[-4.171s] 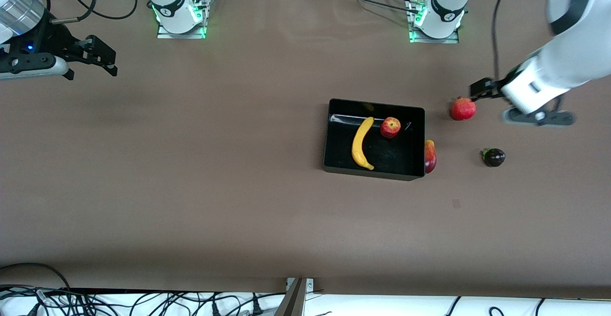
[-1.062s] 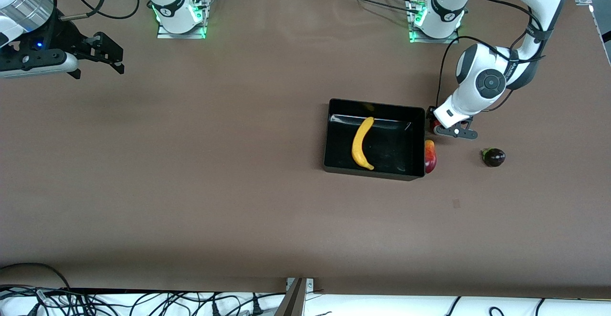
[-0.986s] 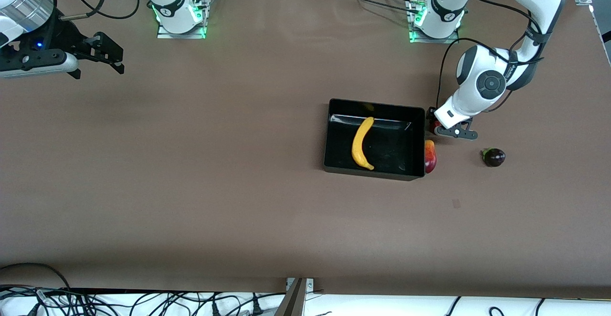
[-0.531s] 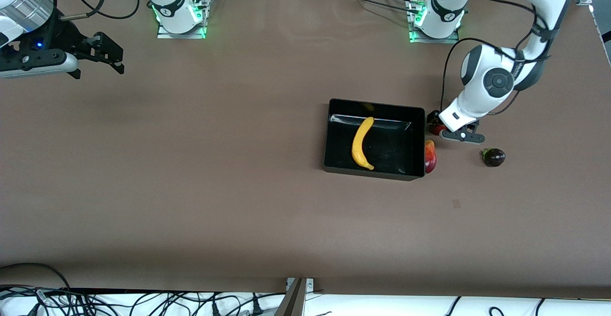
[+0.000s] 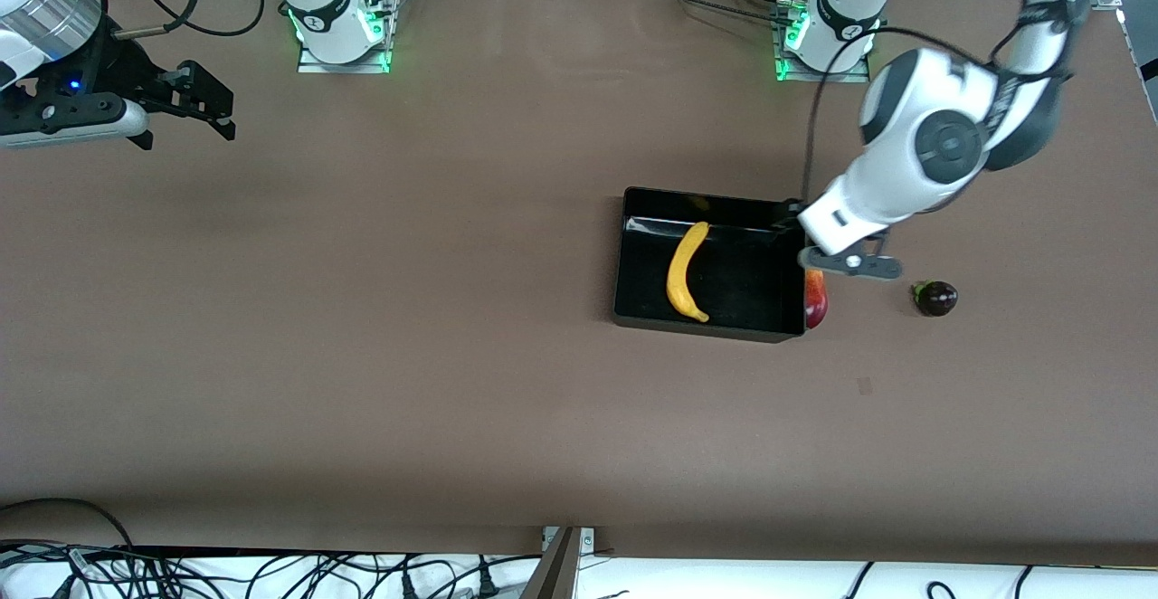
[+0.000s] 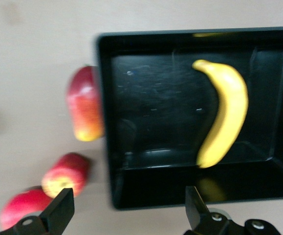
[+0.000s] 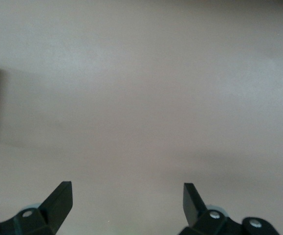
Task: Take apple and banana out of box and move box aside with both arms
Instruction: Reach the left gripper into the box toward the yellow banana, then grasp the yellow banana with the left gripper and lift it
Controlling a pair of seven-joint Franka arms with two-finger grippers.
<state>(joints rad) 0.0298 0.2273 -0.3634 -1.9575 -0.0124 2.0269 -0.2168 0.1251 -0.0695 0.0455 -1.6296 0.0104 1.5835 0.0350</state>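
The black box (image 5: 633, 309) holds only the yellow banana (image 5: 686, 271). The red-yellow mango (image 5: 816, 299) lies against the box wall that faces the left arm's end. The dark purple fruit (image 5: 935, 298) lies on the table farther toward that end. My left gripper (image 5: 789, 214) is open and empty over the box's corner. Its wrist view shows the box (image 6: 156, 181), banana (image 6: 224, 115), mango (image 6: 85, 105), apple (image 6: 65, 174) and pomegranate (image 6: 24, 215). The apple and pomegranate lie together on the table outside the box. The left arm hides them in the front view. My right gripper (image 5: 222, 115) is open and empty and waits.
The right gripper (image 7: 125, 196) hangs over bare brown table at the right arm's end. The arm bases (image 5: 339, 29) stand along the table's edge farthest from the front camera. Cables lie beneath the table's nearest edge.
The apple lay in the box 4.2 s ago and now lies outside it by the pomegranate. The left gripper has risen from beside the box to over its corner. The right arm has barely moved.
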